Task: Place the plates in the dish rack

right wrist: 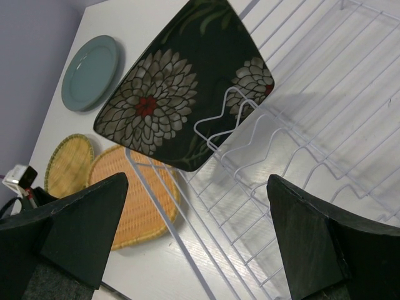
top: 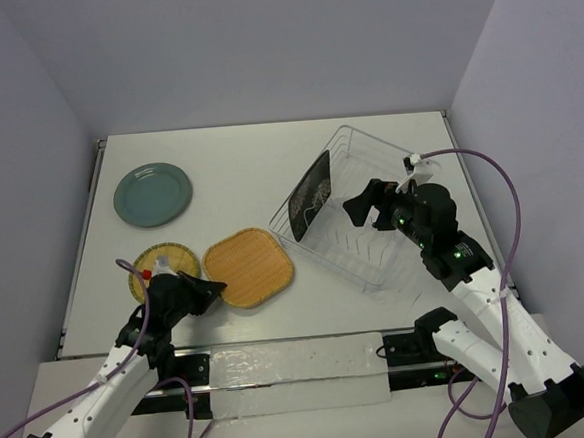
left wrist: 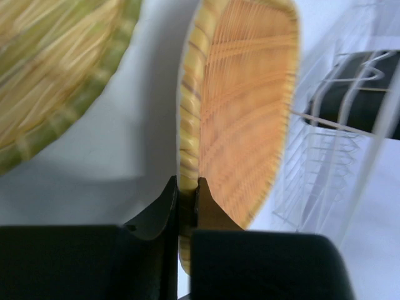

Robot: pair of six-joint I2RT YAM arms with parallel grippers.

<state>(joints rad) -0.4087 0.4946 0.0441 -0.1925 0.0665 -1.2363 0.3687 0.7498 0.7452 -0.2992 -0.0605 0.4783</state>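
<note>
Left fingers (left wrist: 159, 212) pinch the rim of the tan woven plate (top: 250, 265), seemingly flat on the desk (top: 268, 161) beside the dish rack (top: 359, 249), ready to carry it edge-on, while right fingers (right wrist: 81, 225) gape over the racked black plate (right wrist: 175, 94).

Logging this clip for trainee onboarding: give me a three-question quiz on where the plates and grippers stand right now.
1. True or false: the black floral plate stands in the dish rack.
2. The left gripper is shut on the rim of which? A teal-grey plate; B round yellow bamboo plate; C tan rounded-square bamboo plate.
3. Which plates are neither racked nor gripped?
Key: 1 true; 2 C; 3 the teal-grey plate and the round yellow bamboo plate.
</note>
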